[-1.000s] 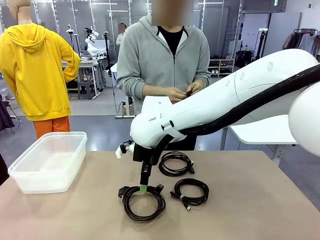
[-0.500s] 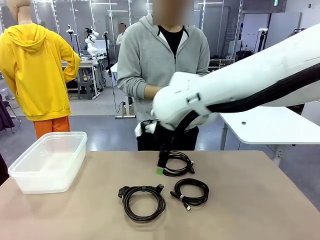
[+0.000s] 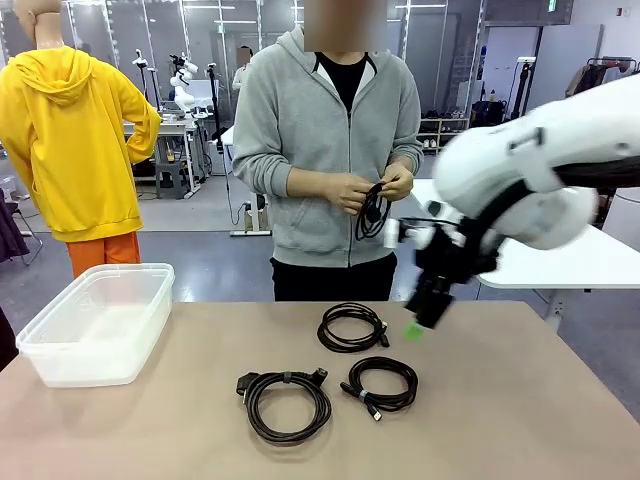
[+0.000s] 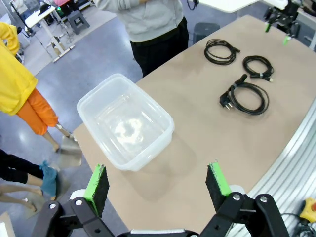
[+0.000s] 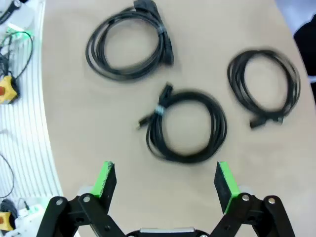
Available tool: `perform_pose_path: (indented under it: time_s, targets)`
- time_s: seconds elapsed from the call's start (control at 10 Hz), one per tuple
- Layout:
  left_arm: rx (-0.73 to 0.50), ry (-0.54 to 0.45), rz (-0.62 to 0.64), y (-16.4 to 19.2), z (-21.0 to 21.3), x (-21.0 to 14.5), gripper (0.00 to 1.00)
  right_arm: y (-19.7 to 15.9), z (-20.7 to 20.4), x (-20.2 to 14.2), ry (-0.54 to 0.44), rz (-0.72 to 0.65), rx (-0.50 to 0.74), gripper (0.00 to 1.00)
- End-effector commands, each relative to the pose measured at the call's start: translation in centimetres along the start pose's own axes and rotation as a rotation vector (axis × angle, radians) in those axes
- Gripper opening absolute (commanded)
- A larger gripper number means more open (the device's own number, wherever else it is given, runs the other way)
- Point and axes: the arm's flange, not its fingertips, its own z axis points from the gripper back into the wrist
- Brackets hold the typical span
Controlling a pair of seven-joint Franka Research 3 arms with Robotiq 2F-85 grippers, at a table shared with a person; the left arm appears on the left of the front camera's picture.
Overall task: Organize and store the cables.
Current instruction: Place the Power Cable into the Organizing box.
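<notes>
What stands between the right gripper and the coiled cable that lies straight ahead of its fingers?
Nothing visible does. The open right gripper hangs above the cable, and the space between them is free.

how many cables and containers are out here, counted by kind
black cables coiled on the table: 3
black cable in the person's hands: 1
clear plastic bin: 1
total: 5

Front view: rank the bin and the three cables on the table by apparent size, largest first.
1. Bin.
2. Near-left cable.
3. Far cable and right cable look alike. The far one sits farther from the camera, so I won't rank them.
</notes>
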Motion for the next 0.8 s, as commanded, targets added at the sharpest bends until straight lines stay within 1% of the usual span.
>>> perform_pose_path:
  time_s: [0.0,0.1,0.2,0.3,0.4,0.6,0.7]
  targets:
    - [0.010,0.006,-0.001,0.0,0.1,0.0,1.00,0.5,2.4,-6.7,-0.101,-0.072,-0.003,1.00]
    - [0.010,0.006,-0.001,0.0,0.1,0.0,1.00,1.1,4.3,-10.5,-0.141,-0.107,-0.053,1.00]
    - [0.010,0.006,-0.001,0.0,0.1,0.0,1.00,2.4,5.7,-14.2,-0.141,-0.073,-0.060,1.00]
    - [0.010,0.006,-0.001,0.0,0.1,0.0,1.00,4.1,6.9,-17.7,-0.183,-0.102,-0.094,1.00]
    - [0.010,0.006,-0.001,0.0,0.1,0.0,1.00,5.4,7.3,-20.4,-0.206,-0.115,-0.121,1.00]
    - [0.010,0.006,-0.001,0.0,0.1,0.0,1.00,7.4,8.0,-25.0,-0.135,-0.154,-0.158,1.00]
    - [0.010,0.006,-0.001,0.0,0.1,0.0,1.00,8.2,9.1,-27.3,-0.166,-0.181,-0.186,1.00]
